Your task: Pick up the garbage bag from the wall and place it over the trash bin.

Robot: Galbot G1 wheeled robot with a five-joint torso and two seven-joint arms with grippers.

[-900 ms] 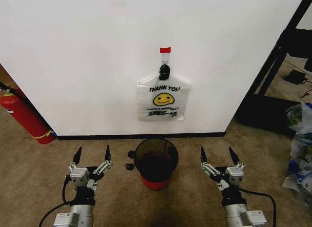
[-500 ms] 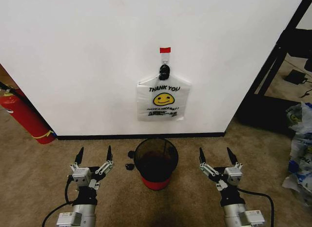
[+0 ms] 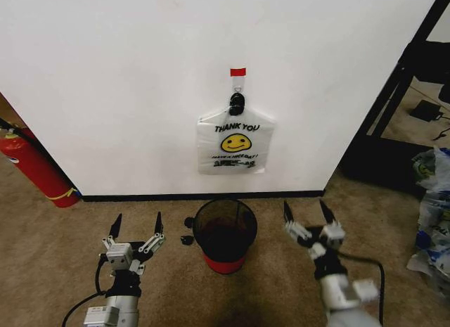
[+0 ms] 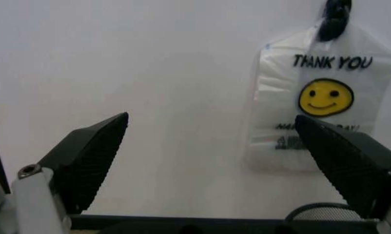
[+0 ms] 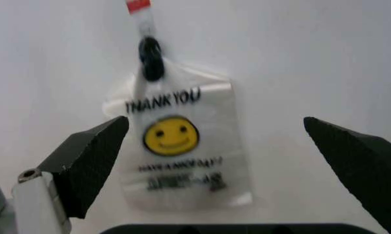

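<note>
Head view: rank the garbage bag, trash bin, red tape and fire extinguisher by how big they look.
1. Fire extinguisher, cut off at the frame edge, and garbage bag look alike.
2. Trash bin, close behind; nearness makes this unsure.
3. Red tape.

The small black print under the yellow smiley on the thin translucent white plastic garbage bag [image 3: 235,143] is too small to read from the head camera, and smeared in the right wrist view. In the left wrist view a black fingertip [image 4: 343,161] covers the bag's lower corner. The round black wire-mesh trash bin [image 4: 316,213] is cut by that picture's edge. The red fire extinguisher [image 3: 34,167] runs off the head view's side. The right gripper [image 3: 305,213] is motion-blurred
</note>
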